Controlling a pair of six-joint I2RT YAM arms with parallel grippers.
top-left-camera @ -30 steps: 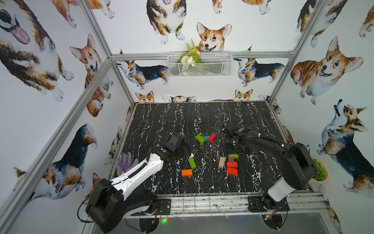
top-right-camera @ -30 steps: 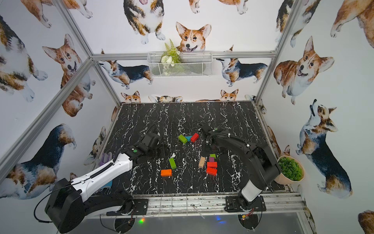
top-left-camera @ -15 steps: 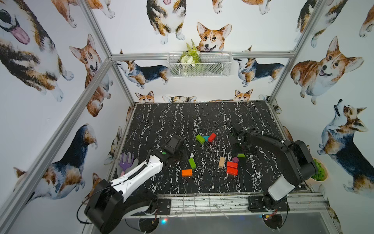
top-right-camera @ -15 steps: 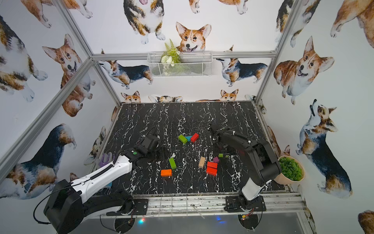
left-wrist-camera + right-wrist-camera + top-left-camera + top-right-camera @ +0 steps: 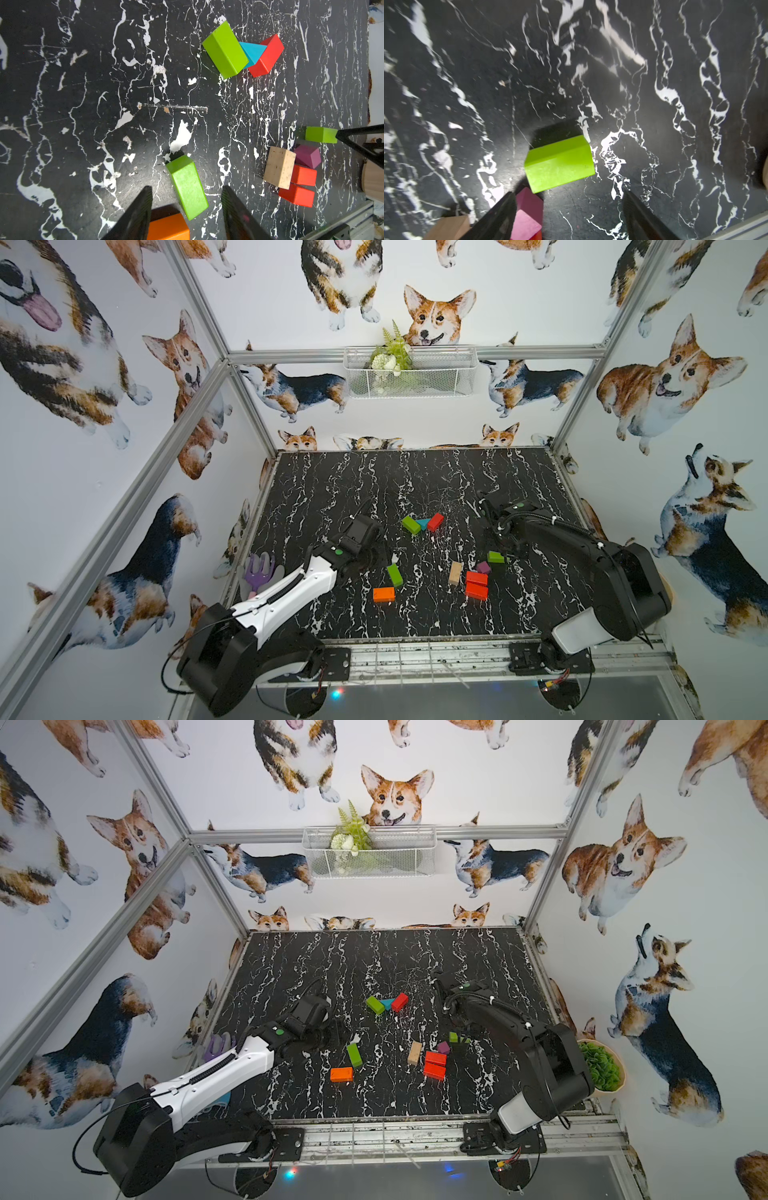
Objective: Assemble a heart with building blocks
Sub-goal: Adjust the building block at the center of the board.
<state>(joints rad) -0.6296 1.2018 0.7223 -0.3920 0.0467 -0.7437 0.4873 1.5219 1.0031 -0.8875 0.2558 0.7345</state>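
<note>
Marble table (image 5: 446, 62) holds green block (image 5: 559, 164) just beyond right fingers (image 5: 496, 218).

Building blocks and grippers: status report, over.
Left gripper open by green bar. Right gripper open, small green block just ahead, unheld. Heart unbuilt, blocks scattered. Purple cube beside right finger.

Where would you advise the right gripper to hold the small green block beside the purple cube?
Probably from above, on the two end faces of the small green block: it lies flat, both ends clear, while the purple cube sits near one long side.
</note>
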